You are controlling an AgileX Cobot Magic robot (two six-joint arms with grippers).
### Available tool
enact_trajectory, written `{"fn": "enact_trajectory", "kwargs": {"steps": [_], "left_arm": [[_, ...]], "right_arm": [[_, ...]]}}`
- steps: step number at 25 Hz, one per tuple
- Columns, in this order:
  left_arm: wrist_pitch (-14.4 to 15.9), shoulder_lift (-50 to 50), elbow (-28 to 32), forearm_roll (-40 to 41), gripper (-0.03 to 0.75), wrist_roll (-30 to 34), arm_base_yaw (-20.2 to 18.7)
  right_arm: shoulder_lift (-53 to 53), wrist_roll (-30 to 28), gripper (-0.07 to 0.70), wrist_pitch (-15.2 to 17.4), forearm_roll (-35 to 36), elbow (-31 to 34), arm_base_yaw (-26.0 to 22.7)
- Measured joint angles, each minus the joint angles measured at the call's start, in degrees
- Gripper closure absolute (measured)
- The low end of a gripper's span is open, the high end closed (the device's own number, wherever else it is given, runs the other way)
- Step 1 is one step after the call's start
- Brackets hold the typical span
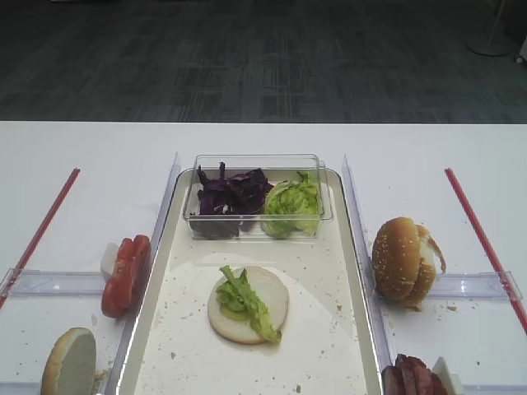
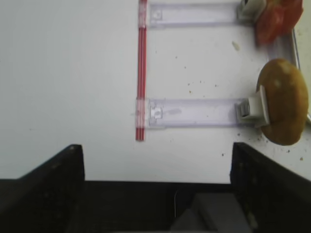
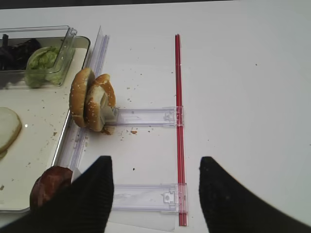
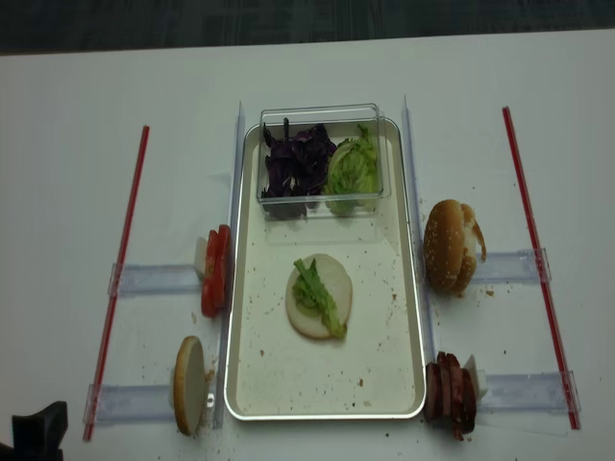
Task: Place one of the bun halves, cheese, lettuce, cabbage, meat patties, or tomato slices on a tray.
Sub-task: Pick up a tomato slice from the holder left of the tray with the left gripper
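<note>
On the tray [image 1: 329, 329] lies one bun half [image 1: 268, 321], cut face up, with a lettuce [image 1: 244, 300] leaf across it. Tomato slices [image 1: 126, 274] stand on edge left of the tray, and a lone bun half [image 1: 70, 362] stands below them. To the right are two sesame bun halves [image 1: 403, 259] and the meat patties [image 1: 412, 380]. Cabbage [image 1: 230, 196] and more lettuce [image 1: 292, 206] fill a clear box. No cheese shows. My right gripper [image 3: 155, 179] hangs open over bare table right of the patties. My left gripper [image 2: 158, 160] is open and empty, left of that lone bun half [image 2: 284, 102].
The clear box [image 1: 325, 185] sits across the tray's far end. Clear plastic holder rails [image 1: 58, 282] and red strips [image 1: 482, 239] lie on the white table on both sides. Crumbs speckle the tray floor and the table.
</note>
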Motion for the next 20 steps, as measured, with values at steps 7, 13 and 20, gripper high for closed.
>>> {"fn": "enact_trajectory", "kwargs": {"steps": [7,13,20], "left_arm": [[-0.5,16.9,0.0,0.0,0.153,0.0,0.0],[-0.8,27.0,-0.3,0.0,0.153,0.0,0.0],[-1.4,32.3,-0.6,0.0,0.152,-0.2,0.0]], "right_arm": [[0.0,0.0,0.204,0.0,0.0,0.0,0.0],[0.0,0.0,0.204,0.2,0.0,0.0,0.0],[0.0,0.0,0.204,0.2,0.0,0.0,0.0]]}}
